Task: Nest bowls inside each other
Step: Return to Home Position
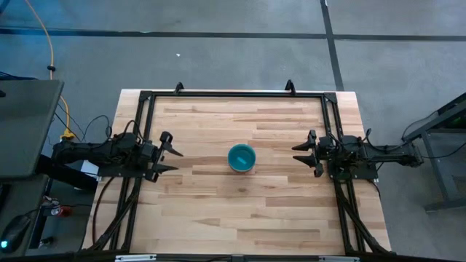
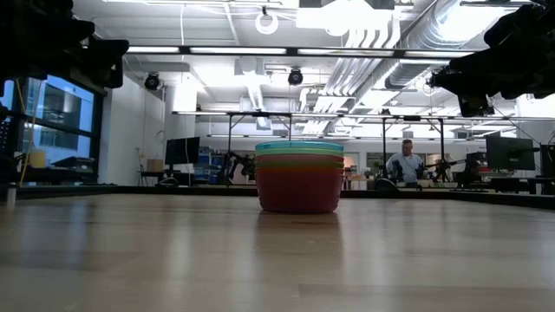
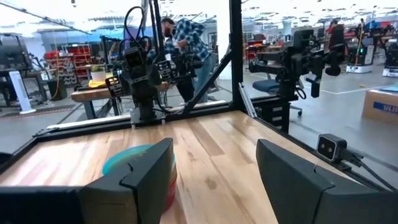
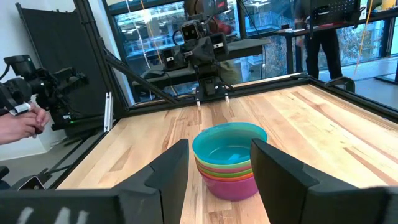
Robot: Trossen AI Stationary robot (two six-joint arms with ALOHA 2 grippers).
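Note:
The bowls stand as one nested stack (image 1: 241, 158) near the table's middle, base on the wood, a blue bowl on top (image 4: 229, 145). Below its rim, green, yellow, orange and pink rims show in the low view (image 2: 299, 178) and the right wrist view. In the left wrist view the stack (image 3: 134, 163) is partly hidden behind a finger. My left gripper (image 1: 170, 153) is open at the table's left side, raised, well clear of the stack. My right gripper (image 1: 301, 154) is open at the table's right side, also raised and apart from the stack.
A black frame (image 1: 233, 93) runs along the table's far edge and both sides. A small camera (image 3: 331, 148) sits at the table's edge. A person's hand (image 4: 22, 122) shows beyond the table's edge; other people stand in the room behind. Bare wood surrounds the stack.

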